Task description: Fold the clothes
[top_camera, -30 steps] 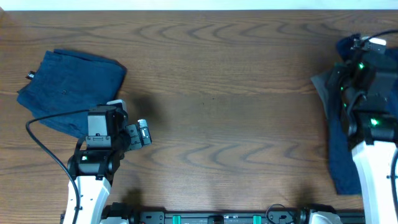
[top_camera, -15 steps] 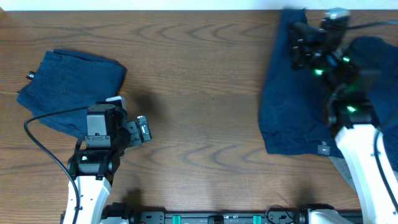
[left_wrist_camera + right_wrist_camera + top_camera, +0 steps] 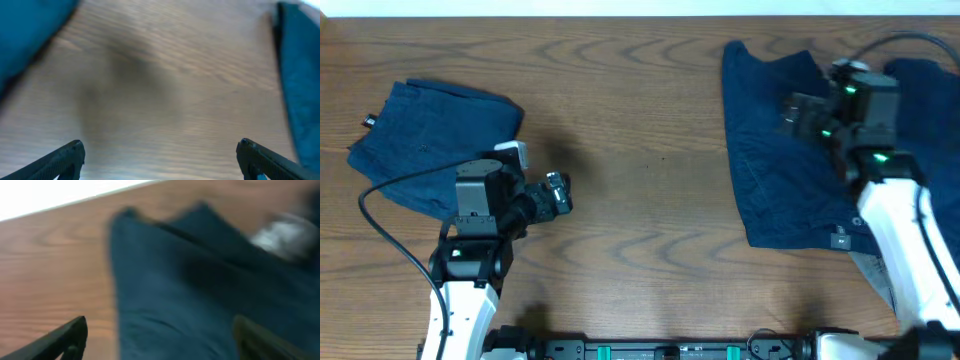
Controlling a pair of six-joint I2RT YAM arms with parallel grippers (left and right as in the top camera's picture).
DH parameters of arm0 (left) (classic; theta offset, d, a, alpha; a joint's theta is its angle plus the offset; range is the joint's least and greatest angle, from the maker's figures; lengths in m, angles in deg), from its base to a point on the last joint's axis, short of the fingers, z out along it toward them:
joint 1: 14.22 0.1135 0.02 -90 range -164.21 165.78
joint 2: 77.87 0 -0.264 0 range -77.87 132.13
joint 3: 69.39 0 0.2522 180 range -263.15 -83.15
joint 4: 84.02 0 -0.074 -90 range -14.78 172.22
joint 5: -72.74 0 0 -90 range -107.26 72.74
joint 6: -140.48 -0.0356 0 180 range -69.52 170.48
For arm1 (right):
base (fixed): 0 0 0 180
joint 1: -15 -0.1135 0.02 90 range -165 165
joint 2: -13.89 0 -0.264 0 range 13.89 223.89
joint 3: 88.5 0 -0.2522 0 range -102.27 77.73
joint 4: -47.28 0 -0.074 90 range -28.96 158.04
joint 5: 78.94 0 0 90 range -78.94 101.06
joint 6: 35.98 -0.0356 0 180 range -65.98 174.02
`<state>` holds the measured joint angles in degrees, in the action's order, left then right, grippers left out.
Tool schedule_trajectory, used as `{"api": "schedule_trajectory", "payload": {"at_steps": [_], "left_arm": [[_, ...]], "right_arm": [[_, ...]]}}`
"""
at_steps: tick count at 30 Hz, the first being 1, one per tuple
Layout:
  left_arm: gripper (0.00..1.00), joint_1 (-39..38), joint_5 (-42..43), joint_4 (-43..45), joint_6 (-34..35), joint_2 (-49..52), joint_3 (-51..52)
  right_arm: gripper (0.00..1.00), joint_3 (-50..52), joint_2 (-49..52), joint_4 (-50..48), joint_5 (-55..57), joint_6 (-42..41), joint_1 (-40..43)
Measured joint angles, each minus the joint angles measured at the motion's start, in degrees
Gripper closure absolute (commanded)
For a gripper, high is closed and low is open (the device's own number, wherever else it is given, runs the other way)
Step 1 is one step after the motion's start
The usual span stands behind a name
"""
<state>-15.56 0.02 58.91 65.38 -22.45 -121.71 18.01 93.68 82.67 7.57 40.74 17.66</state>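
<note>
While the left gripper hangs wide open and empty over bare table, the folded navy shorts lie just to its left. The right gripper, equally spread and holding nothing, hovers above the spread-out navy shorts, whose left edge meets open wood.

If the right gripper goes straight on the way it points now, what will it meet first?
Probably the navy garment: it lies just ahead of the right gripper, jaws open; depth is unclear.
</note>
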Motion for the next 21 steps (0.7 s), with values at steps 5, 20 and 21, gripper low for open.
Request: {"api": "schedule_trajectory", "payload": {"at_steps": [5, 20, 21], "left_arm": [[0.02, -6.60, 2.91, 3.56, 4.59, 5.25, 0.00], [0.00, -39.56, 7.43, 42.84, 27.36, 37.55, -0.55], [0.00, -41.11, 8.26, 46.27, 29.77, 39.67, -0.59]], "right_arm": [[0.01, -0.15, -4.35, 11.82, 5.75, 0.11, 6.38], [0.01, -0.13, -4.42, 22.77, 8.46, -0.42, 12.50], [0.01, -0.13, -4.42, 22.84, 8.44, -0.44, 12.50]]}}
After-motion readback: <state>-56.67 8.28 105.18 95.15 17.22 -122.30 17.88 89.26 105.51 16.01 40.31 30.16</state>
